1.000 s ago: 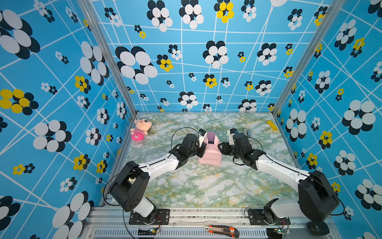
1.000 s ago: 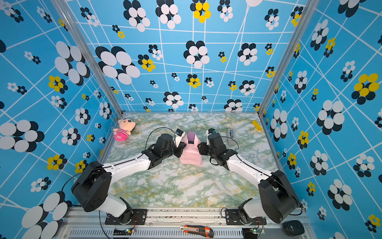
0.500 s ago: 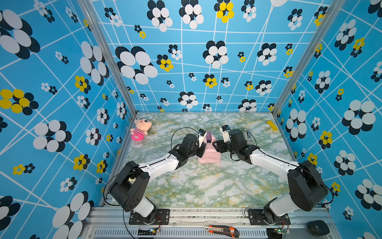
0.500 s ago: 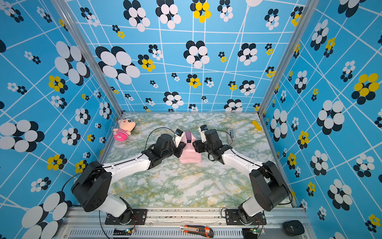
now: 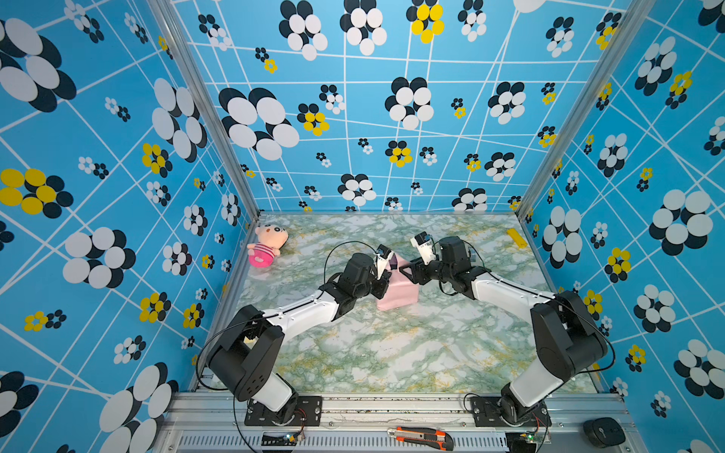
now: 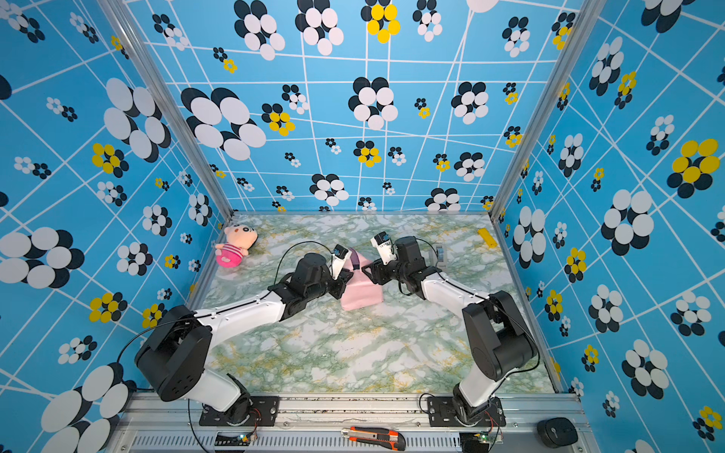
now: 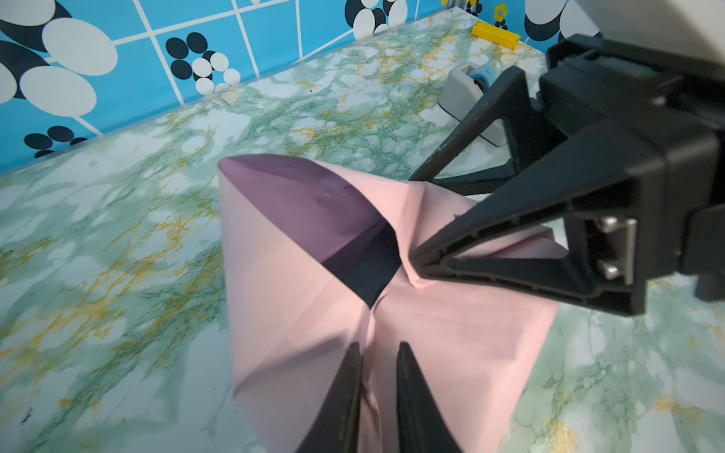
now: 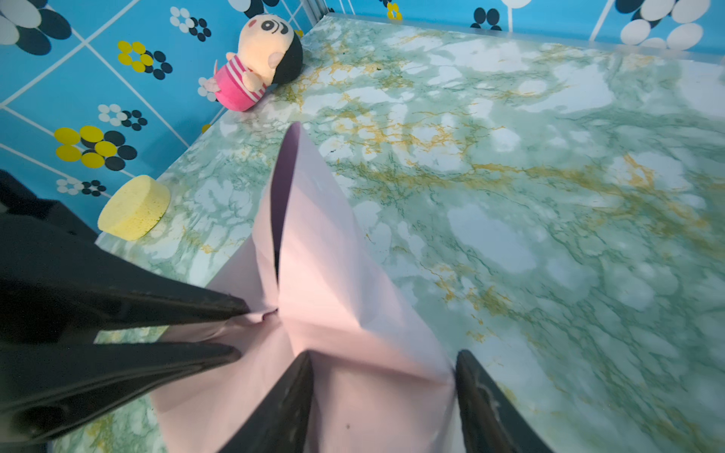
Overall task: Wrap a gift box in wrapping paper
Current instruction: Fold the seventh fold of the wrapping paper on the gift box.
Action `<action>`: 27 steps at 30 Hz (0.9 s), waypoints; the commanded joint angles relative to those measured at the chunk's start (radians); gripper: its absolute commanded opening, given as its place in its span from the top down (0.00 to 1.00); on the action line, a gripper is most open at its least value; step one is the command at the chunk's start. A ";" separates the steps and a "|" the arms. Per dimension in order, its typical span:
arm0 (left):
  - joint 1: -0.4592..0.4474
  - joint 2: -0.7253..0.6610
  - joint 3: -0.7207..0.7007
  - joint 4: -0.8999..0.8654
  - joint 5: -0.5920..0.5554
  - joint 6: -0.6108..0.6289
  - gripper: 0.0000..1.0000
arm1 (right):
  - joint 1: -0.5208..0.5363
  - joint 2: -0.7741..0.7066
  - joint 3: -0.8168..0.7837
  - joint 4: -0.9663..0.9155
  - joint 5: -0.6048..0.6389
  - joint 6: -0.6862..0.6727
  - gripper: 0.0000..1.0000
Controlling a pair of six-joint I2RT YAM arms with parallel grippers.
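**Wrap partway; seams open**

Left gripper (image 7: 378, 347) nearly closed, pinching a pleat of wrapping paper (image 5: 396, 294) draped pink-side-out over gift box (image 7: 376, 270) at centre of table (image 5: 392, 353); one dark patch shows. Right gripper (image 8: 384, 355) spread wide astride paper, holding nothing. Remaining, as judged: folds, taping.

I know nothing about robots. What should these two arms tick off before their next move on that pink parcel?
1. Left gripper holds the creased pale pink and lilac wrapping paper: ok, shut on a raised fold.
2. Right gripper free to regrasp: ok, jaws open astride the paper.
3. Small black cardboard gift box fully covered: not ok, a dark patch shows through a gap between the folds.
4. Seam taped: cannot tell, no tape visible.
5. Grey plastic tape dispenser at hand: ok, standing near the right gripper, apart from the parcel.
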State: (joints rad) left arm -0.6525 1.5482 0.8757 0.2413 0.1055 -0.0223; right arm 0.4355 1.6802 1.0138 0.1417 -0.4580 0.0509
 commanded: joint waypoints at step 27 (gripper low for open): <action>0.030 0.053 0.019 -0.069 0.069 0.071 0.80 | -0.101 0.180 0.262 -0.254 -0.364 -0.165 0.35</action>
State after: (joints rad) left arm -0.6292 1.5620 0.8883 0.2409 0.1604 0.0307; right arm 0.3328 1.8256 1.2438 -0.0444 -0.7376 -0.0731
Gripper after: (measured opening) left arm 0.197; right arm 0.652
